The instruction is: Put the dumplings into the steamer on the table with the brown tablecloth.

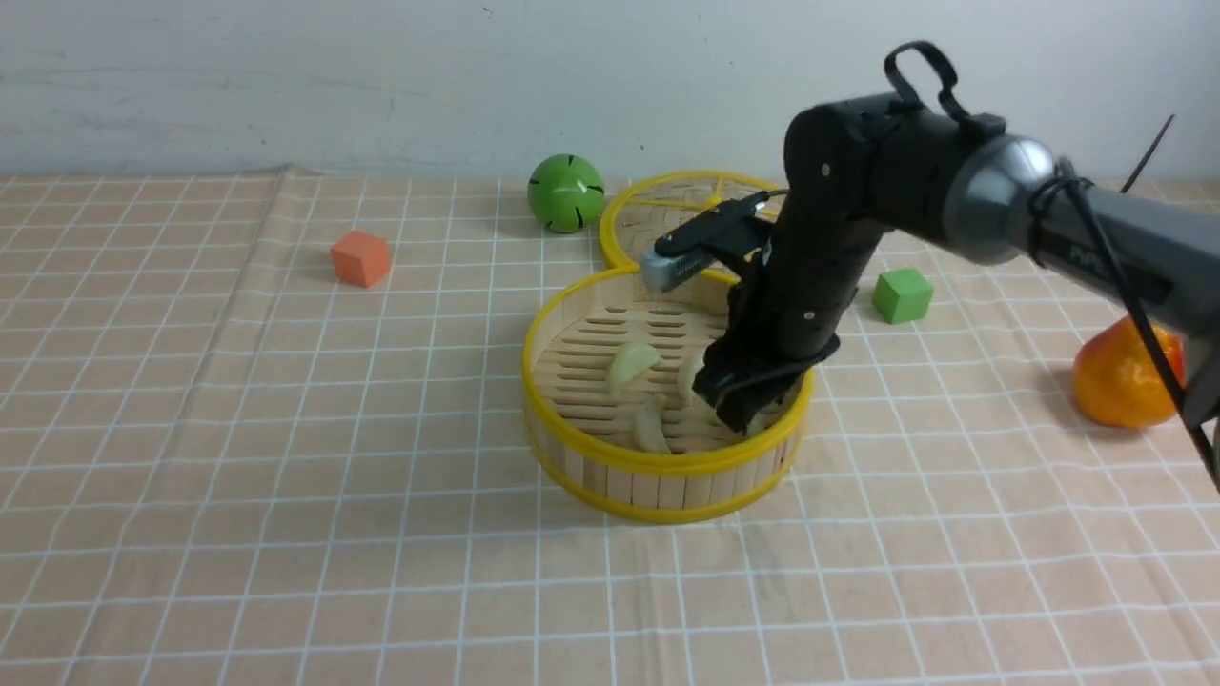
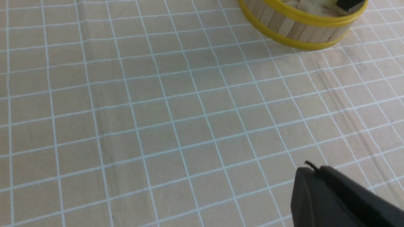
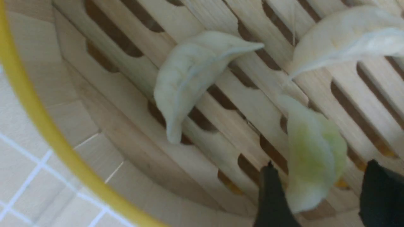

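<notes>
The round bamboo steamer stands mid-table on the brown tablecloth. Three dumplings show inside it in the front view: one at the middle, one near the front wall, and one half hidden by my right gripper, which reaches down into the basket. In the right wrist view my right gripper is open, a greenish dumpling lies on the slats between its fingers, and two pale dumplings lie beyond. My left gripper is shut and empty over bare cloth, away from the steamer.
A flat woven lid lies just behind the steamer. Next to it sits a green ball. An orange cube is at the back left, a green cube to the right, and an orange fruit at the far right.
</notes>
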You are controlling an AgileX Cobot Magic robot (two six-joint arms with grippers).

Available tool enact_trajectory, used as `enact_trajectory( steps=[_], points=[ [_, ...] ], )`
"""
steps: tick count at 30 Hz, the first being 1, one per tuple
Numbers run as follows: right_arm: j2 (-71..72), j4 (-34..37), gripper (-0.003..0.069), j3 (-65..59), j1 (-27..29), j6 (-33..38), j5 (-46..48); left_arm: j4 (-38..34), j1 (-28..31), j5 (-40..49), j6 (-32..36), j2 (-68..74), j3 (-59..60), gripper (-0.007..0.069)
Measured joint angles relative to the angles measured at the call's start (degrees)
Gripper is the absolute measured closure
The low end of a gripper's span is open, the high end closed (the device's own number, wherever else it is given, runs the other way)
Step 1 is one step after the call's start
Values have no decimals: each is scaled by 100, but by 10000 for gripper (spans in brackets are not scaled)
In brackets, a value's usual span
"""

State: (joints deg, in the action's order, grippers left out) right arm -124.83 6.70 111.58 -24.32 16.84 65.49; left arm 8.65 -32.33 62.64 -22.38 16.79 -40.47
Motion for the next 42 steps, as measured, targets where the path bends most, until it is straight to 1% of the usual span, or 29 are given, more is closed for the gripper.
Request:
enact_trajectory(
  steps=[1, 2, 5, 6, 7, 8, 9, 10, 12, 15, 17, 19, 20, 21, 24, 25, 30, 31, 35, 39, 42],
  points=[
    [125, 0, 274, 243, 0, -86, 300, 5, 0, -16, 0, 0, 0, 629],
    [229, 0, 279, 396, 0, -134, 388, 5, 0, -32, 0, 0, 0, 628],
    [676, 0, 323, 529, 0, -263, 478, 5, 0, -67, 0, 0, 0, 627],
    [714, 0, 323, 529, 0, -273, 480, 5, 0, -67, 0, 0, 0, 627],
    [1066, 26, 370, 523, 0, -312, 519, 5, 0, -67, 0, 0, 0, 625],
    [1109, 36, 375, 515, 0, -319, 520, 5, 0, -67, 0, 0, 0, 625],
    [1406, 112, 426, 444, 0, -333, 538, 5, 0, -67, 0, 0, 0, 624],
    [1628, 192, 452, 375, 0, -338, 543, 5, 0, -67, 0, 0, 0, 624],
    [2168, 371, 535, 27, 0, -338, 562, 5, 0, -67, 0, 0, 0, 623],
    [2782, 485, 619, -675, 0, -338, 551, 5, 0, -67, 0, 0, 0, 623],
    [3295, 497, 667, -1272, 0, -338, 336, 5, 0, -67, 0, 0, 0, 622],
    [3815, 510, 678, -2008, 0, -338, -124, 5, 0, -67, 0, 0, 0, 620],
    [3876, 511, 678, -2008, 0, -338, -124, 5, 0, -67, 0, 0, 0, 620],
    [4468, 581, 679, -2776, 0, -333, -697, 5, 0, -67, 0, 0, 0, 619],
    [5408, 756, 679, -3750, 0, -318, -1434, 5, 0, -69, 0, 0, 0, 615],
    [5857, 821, 679, -4177, 0, -313, -1826, 5, 0, -73, 0, 0, 0, 613],
    [7433, 923, 678, -5519, 0, -318, -2689, 5, 0, -73, 0, 0, 0, 606],
    [7869, 923, 677, -5857, 0, -327, -2791, 5, 0, -73, 0, 0, 0, 606],
    [8749, 923, 676, -6491, 0, -489, -2835, 10, 0, -73, 0, 0, 0, 605],
    [9247, 937, 673, -6795, 0, -585, -2751, 10, 0, -75, 0, 0, 0, 605],
    [9635, 1097, 669, -7034, 0, -595, -2587, 10, 0, -75, 0, 0, 0, 603]
  ],
)
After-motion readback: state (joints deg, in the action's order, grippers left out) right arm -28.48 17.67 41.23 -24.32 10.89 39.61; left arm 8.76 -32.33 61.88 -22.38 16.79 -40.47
